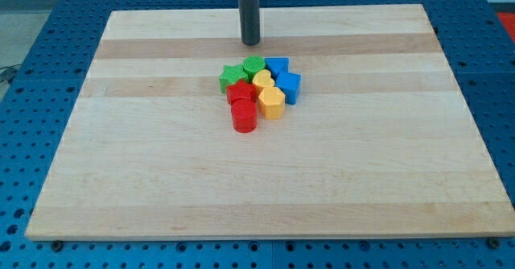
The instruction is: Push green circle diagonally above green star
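At the cluster's top, near the worktop's (161,180) middle, the green circle (253,64) touches the green star (233,78) at its lower left. Yellow (271,101), red (244,114) and blue (288,85) blocks crowd beside them. My tip (251,43) hovers just behind the circle; no jaws exist.

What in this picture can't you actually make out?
- Rod's upper part: cut off by the camera view's top; my tip shows, behind the green circle.
- Green star and red blocks: sides hidden, packed against neighbours.
- Yellow blocks: sides partly hidden, crowded by the blue blocks.
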